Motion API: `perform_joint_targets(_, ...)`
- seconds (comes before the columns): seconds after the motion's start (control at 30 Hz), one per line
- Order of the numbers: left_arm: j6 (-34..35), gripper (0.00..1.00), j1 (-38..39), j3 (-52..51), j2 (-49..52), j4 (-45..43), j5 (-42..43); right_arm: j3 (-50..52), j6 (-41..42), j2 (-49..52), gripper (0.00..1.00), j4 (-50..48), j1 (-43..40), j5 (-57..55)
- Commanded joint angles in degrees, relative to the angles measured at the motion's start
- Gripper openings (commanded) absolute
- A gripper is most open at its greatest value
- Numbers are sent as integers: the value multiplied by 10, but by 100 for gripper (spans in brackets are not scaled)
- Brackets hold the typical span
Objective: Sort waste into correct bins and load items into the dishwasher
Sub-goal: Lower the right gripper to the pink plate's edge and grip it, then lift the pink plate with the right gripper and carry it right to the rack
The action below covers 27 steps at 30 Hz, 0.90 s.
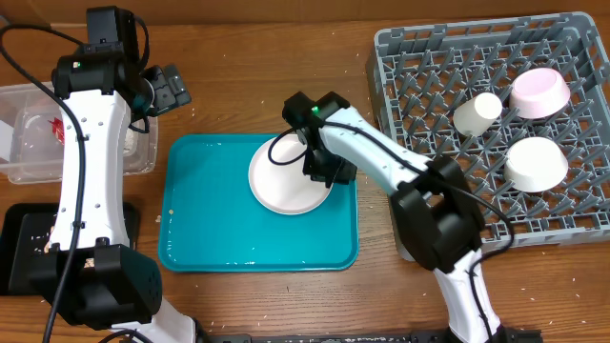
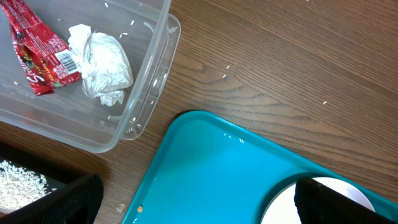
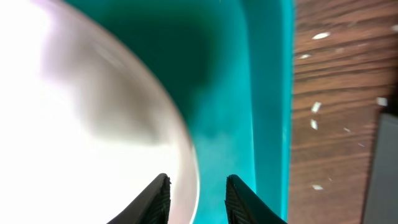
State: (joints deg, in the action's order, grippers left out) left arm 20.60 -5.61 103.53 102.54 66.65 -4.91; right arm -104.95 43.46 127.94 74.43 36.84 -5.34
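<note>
Plate [image 1: 281,181] sits on the teal tray [image 1: 205,219], and the right tool [image 3: 196,186] straddles its rim with jaws slightly apart, not clamped. I'd slide deeper over the edge before squeezing, then lift slowly toward the rack [image 1: 410,67]. Left tool [image 1: 172,88] hangs wide open.

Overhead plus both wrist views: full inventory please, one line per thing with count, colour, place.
dish rack: 1, grey, table's right side
pink bowl: 1, pale pink, in the rack
white bowl: 1, white, in the rack
cup: 1, white, in the rack, left of the bowls
serving tray: 1, teal, table centre
plate: 1, white, on the serving tray
tub: 1, clear, table's left
snack wrapper: 1, red, in the tub
napkin ball: 1, white, in the tub beside the wrapper
flat tray: 1, black, front left
rice: many grains, white, in the flat tray; strays on the table
table: 1, brown wood
left gripper: 1, black, open, empty
right gripper: 1, black, jaws apart astride the plate's right rim
</note>
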Motion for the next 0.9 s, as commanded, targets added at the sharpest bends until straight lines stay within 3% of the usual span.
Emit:
perform_joint_targets(0.0, -11, 100, 4, 5, -3, 0, 5, -9, 0, -82, 33, -7, 2, -6)
perform_joint_targets(0.07, -11, 100, 4, 5, -3, 0, 5, -9, 0, -89, 52, -17, 2, -7)
perform_joint_targets(0.13, -11, 100, 4, 5, -3, 0, 5, -8, 0, -89, 59, -23, -2, -9)
perform_joint_targets(0.2, -11, 100, 4, 5, -3, 0, 5, 0, 0, -87, 57, -28, -8, -10)
perform_joint_targets(0.43, -11, 100, 4, 5, -3, 0, 5, 69, 1, -85, 37, -80, -7, -6)
perform_joint_targets(0.87, -11, 100, 4, 5, -3, 0, 5, 182, -2, -84, 35, -198, -9, 41)
